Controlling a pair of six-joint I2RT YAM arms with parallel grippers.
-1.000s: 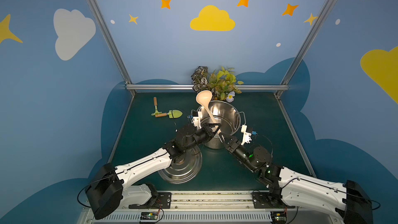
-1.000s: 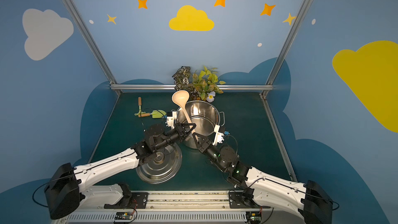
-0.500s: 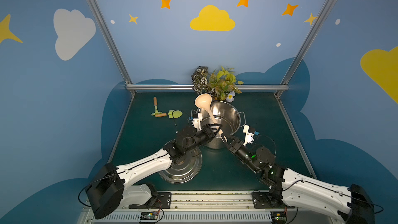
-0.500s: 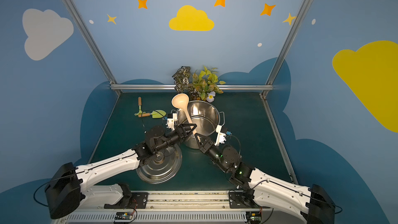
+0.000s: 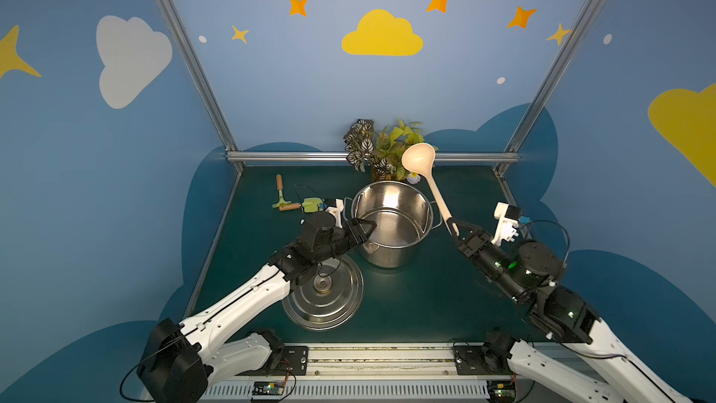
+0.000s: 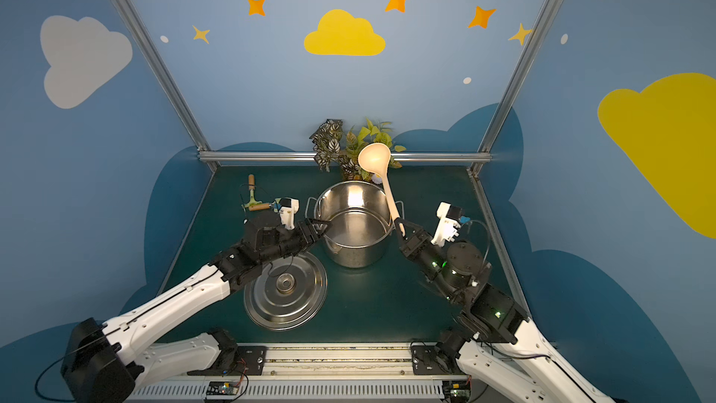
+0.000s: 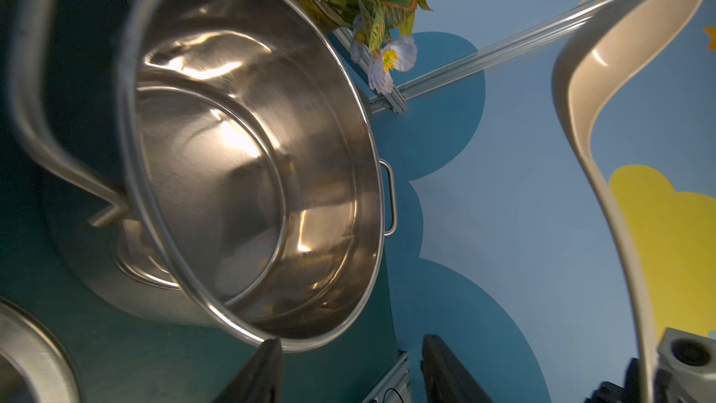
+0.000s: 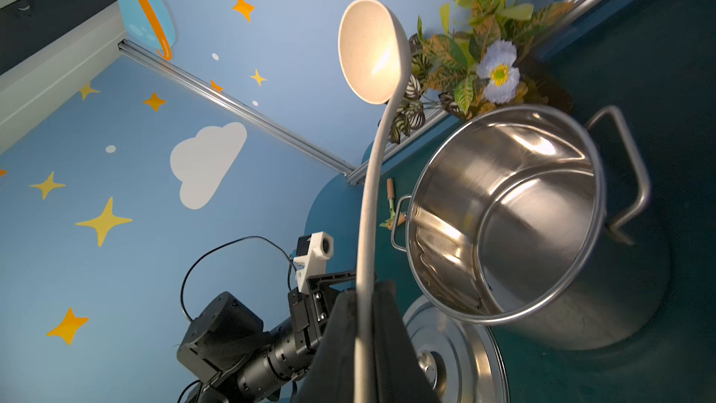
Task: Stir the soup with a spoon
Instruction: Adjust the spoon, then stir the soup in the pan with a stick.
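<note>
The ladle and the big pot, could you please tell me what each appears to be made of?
The ladle looks like plastic: matte cream-beige, faintly speckled, with only a soft highlight in its bowl. The pot appears to be stainless steel, polished: its walls show bright, mirror-like reflections.

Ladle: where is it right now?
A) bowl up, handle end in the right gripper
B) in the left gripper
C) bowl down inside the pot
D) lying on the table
A: the right gripper is shut on the ladle at its handle end, bowl raised outside the pot; the left gripper is open and empty.
</note>
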